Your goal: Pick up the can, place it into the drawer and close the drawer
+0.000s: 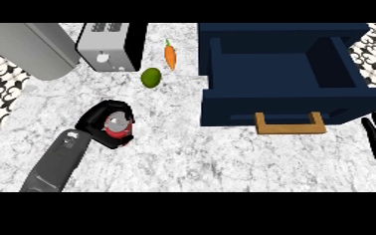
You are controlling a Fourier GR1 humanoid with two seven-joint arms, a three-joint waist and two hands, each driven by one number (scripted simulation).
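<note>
A red can with a silver top (pixel 117 126) stands on the marble counter at the left. My left hand (pixel 103 120) is curled round it, and its fingers hide most of the can's sides. The dark blue drawer (pixel 220 110) stands pulled open at the right, its inside bare, with a wooden handle (pixel 290 126) on its front. Only a thin black sliver of my right hand (pixel 369 134) shows at the right edge.
A silver and black toaster (pixel 112 46) stands at the back left, beside a grey appliance (pixel 40 50). An orange carrot (pixel 170 56) and a green lime (pixel 151 77) lie between the toaster and the drawer.
</note>
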